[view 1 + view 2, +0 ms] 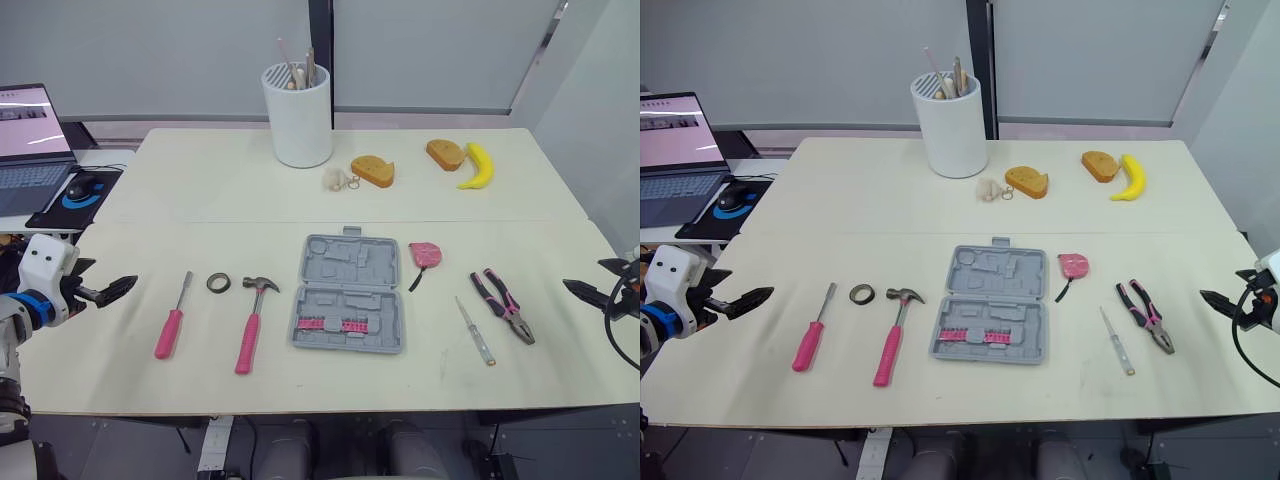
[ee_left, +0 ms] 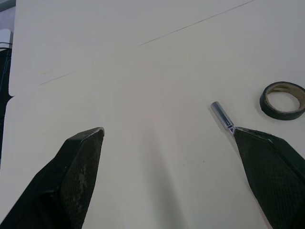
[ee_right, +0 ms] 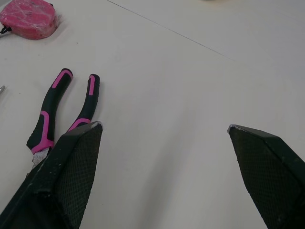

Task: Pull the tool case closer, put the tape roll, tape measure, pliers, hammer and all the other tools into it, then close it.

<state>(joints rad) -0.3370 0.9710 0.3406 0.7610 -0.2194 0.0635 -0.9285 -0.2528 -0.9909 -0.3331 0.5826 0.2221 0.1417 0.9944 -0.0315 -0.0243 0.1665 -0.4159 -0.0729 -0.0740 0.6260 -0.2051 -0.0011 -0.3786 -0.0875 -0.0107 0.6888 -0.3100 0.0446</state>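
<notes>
Hammer [image 1: 251, 325] left of tool case [image 1: 340, 265] — pliers [image 1: 512, 316] right.

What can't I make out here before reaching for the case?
Left wrist view: screwdriver handle, hidden behind a finger of the left gripper.
Right wrist view: pliers head, hidden behind a finger of the right gripper.
Left eye view: laptop, cut off by the left edge; items in the white holder, too small.

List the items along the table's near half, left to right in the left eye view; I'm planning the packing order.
pink-handled screwdriver → tape roll → hammer → tool case → tape measure → slim screwdriver → pliers
</notes>
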